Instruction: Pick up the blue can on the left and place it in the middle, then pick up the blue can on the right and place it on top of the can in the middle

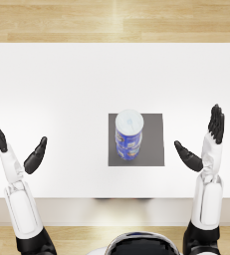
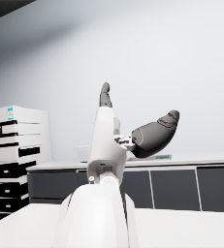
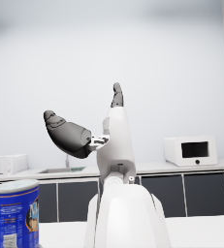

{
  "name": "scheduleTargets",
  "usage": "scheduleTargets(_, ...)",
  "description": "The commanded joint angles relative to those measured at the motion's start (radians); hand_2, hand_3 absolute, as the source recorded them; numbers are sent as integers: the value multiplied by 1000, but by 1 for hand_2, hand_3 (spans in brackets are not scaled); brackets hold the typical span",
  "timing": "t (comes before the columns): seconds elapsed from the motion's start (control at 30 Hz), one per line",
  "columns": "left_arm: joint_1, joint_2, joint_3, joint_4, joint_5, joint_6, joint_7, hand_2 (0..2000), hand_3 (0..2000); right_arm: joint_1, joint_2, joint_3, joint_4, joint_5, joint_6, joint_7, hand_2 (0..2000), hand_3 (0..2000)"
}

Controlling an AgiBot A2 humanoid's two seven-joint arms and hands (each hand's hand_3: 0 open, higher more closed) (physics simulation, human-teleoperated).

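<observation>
I can read no full word anywhere. The blue can (image 3: 15, 213) carries large white lettering beginning with what looks like "N", cut off at its edge; its smaller print is too blurred to read.

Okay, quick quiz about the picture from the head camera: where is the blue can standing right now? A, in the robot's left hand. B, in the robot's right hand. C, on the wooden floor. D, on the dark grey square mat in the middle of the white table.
D: the blue cylindrical can stands upright on the dark grey square mat, and both the left hand and the right hand are open and empty at the sides.
</observation>
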Motion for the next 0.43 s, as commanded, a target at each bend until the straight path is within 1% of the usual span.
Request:
scheduleTargets(0.03, -4, 2, -1, 3, 0, 0, 0, 0, 0, -7, -1, -7, -1, 0, 0, 0, 0, 0)
scheduleTargets(0.43, -13, 7, -4, 10, 0, 0, 0, 0, 0, -23, -2, -26, -5, 0, 0, 0, 0, 0)
